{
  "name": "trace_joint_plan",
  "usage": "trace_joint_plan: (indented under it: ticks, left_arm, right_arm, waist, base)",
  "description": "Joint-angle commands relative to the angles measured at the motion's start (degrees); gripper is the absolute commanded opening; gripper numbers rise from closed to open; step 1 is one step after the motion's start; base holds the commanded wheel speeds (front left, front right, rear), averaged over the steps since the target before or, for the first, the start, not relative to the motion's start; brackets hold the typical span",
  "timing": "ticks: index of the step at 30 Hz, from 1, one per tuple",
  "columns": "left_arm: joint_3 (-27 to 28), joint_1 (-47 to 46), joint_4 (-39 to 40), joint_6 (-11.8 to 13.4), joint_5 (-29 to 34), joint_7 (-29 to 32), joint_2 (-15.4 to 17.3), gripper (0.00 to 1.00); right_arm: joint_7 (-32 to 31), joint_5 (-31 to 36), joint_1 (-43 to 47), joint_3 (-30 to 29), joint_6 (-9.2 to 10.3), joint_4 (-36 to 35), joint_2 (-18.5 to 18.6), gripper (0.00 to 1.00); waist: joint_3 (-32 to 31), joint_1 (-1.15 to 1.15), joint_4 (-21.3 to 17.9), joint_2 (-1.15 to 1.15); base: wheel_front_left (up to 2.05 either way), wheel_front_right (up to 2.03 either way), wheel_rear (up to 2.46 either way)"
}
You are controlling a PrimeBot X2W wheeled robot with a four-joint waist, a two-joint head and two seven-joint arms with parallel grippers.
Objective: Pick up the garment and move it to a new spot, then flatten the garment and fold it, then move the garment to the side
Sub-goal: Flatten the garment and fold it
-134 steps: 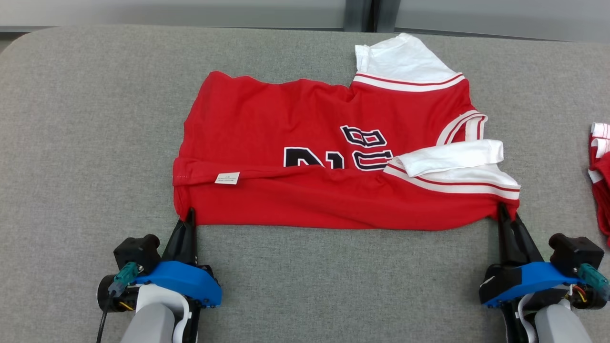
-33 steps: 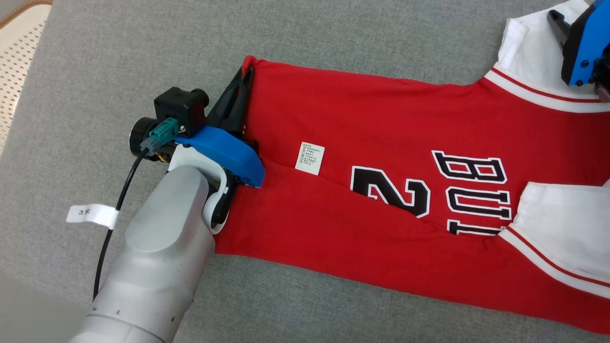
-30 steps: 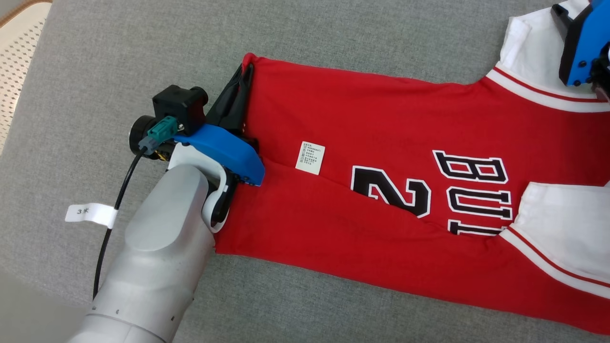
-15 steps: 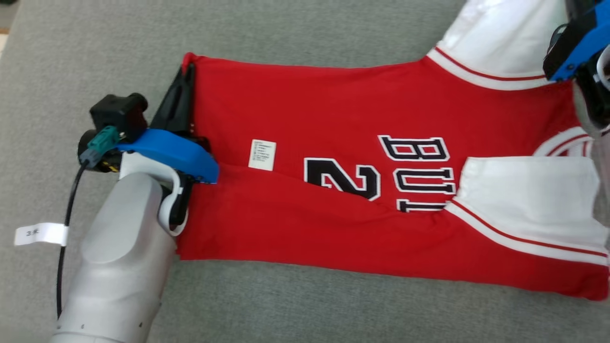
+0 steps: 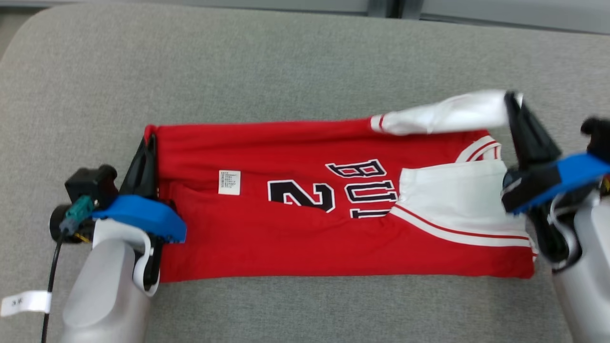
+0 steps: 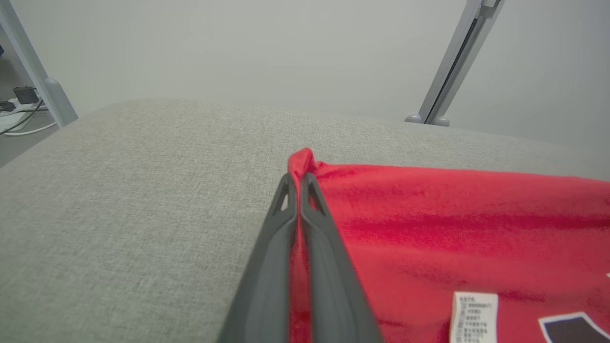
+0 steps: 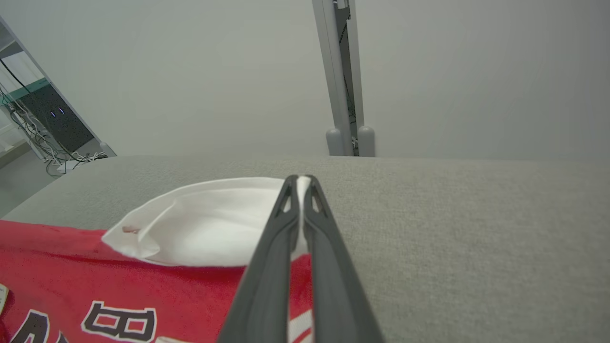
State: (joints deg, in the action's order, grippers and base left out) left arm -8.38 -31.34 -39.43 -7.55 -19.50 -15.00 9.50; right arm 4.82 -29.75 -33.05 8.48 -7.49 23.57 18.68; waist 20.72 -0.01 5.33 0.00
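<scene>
The garment (image 5: 305, 228) is a red jersey with white sleeves and black lettering, lying folded lengthwise on the grey padded table (image 5: 286, 62). My left gripper (image 5: 151, 141) is shut on its far left hem corner, and red cloth (image 6: 305, 164) pokes out past the fingertips. At the far right, my right gripper (image 5: 512, 97) is shut on the white sleeve (image 5: 443, 116) and holds it lifted a little above the jersey. That sleeve (image 7: 209, 224) bulges to the left of the shut fingers.
A white tag (image 5: 21, 302) hangs on the left arm's cable at the lower left. Grey partition posts (image 7: 343, 81) stand behind the table's far edge. Bare grey surface lies beyond the jersey and in front of it.
The head camera swung back, so the whole picture shifted. My right gripper closed on the white sleeve and lifted it. The left gripper kept its hold on the hem corner.
</scene>
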Motion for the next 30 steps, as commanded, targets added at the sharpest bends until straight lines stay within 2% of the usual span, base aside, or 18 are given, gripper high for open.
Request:
trace_joint_plan:
  ticks: [1, 5, 12, 13, 14, 15, 18, 23, 30]
  left_arm:
    - [0.9, 2.5, 0.4, 0.1, 0.8, -0.2, 0.5, 0.00]
    - [1.9, 6.7, 1.1, 0.1, 1.8, -0.2, 0.5, 0.00]
    - [4.1, 13.5, 2.6, 0.1, 2.8, -0.2, -0.7, 0.00]
    - [4.4, 14.5, 2.7, 0.1, 3.1, -0.2, -1.0, 0.29]
    - [4.8, 15.3, 2.9, 0.1, 3.3, -0.2, -1.2, 0.69]
    - [5.4, 16.1, 3.1, 0.1, 3.6, -0.2, -1.6, 1.00]
    - [7.6, 18.2, 5.2, 0.9, 5.0, -0.2, -2.6, 1.00]
    - [11.1, 21.9, 13.0, 2.9, 9.2, -0.2, -4.2, 1.00]
    - [11.5, 26.9, 16.9, 2.2, 12.0, -0.2, -6.0, 1.00]
  right_arm:
    - [0.2, -1.6, 5.8, -0.6, 0.00, -2.6, -0.8, 0.00]
    - [0.1, -3.6, 14.0, -0.8, -0.01, -5.9, -2.8, 0.00]
    - [0.7, -3.5, 20.9, -0.9, 0.00, -5.7, -5.6, 0.00]
    - [0.8, -2.8, 21.4, -1.0, 0.00, -5.0, -5.7, 0.00]
    - [0.7, -1.7, 21.8, -0.8, 0.00, -4.4, -5.7, 0.43]
    - [1.2, -1.0, 21.8, -0.9, 0.00, -3.9, -5.9, 1.00]
    - [3.8, 3.1, 21.0, -1.4, 0.00, -2.4, -6.1, 1.00]
    - [8.9, 11.6, 19.0, -3.5, 0.00, -0.7, -7.3, 1.00]
    - [10.3, 18.1, 21.2, -6.4, 0.00, 2.5, -11.3, 1.00]
  waist:
    - [-2.8, 0.01, -2.1, 0.00]
    - [-4.4, 0.01, -3.2, 0.00]
    - [-6.4, 0.01, -4.1, 0.00]
    - [-6.6, 0.01, -4.2, 0.00]
    - [-6.8, 0.01, -4.2, 0.00]
    - [-7.1, 0.01, -4.1, 0.00]
    - [-7.9, 0.01, -3.9, 0.00]
    - [-9.6, 0.01, -3.5, 0.00]
    - [-12.9, 0.01, -2.8, 0.00]
  base:
    - [0.00, 0.00, 0.00]
    - [0.00, 0.00, 0.00]
    - [0.00, 0.00, 0.00]
    - [0.00, 0.00, 0.00]
    - [0.00, 0.00, 0.00]
    - [0.00, 0.00, 0.00]
    - [0.00, 0.00, 0.00]
    - [0.00, 0.00, 0.00]
    - [0.00, 0.00, 0.00]
